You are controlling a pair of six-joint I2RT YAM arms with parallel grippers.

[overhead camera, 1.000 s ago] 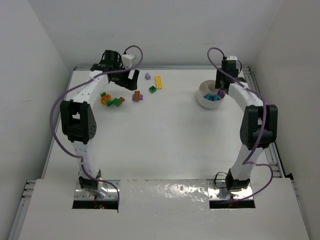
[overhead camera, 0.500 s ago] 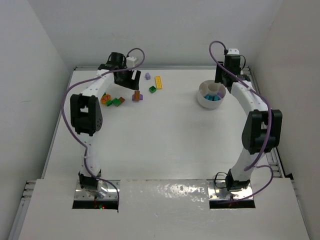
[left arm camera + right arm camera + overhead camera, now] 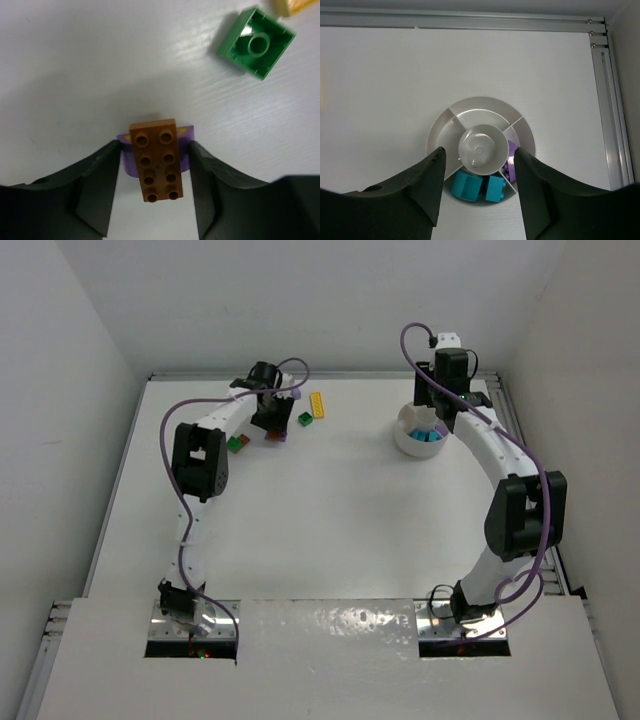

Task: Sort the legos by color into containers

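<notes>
A brown lego (image 3: 157, 160) lies on top of a purple lego (image 3: 126, 161), both resting on the table. My left gripper (image 3: 155, 145) straddles them with its fingertips against the purple lego's two sides; the same pair appears from above (image 3: 276, 434). A green lego (image 3: 256, 42) and a yellow lego (image 3: 295, 5) lie just beyond. My right gripper (image 3: 479, 152) hangs open over the white divided dish (image 3: 475, 102) with nothing between its fingers. In the dish, two teal legos (image 3: 466, 185) share one wedge and a purple lego (image 3: 511, 155) sits in the wedge beside it.
Another green lego (image 3: 237, 443) lies left of my left gripper (image 3: 272, 425). The dish (image 3: 405, 440) stands at the back right, near the metal rail (image 3: 615, 100) along the table's right edge. White walls close in the table at the back and sides.
My left arm came down to the brown and purple legos, and its jaws narrowed onto them. My right gripper shifted slightly over the dish.
</notes>
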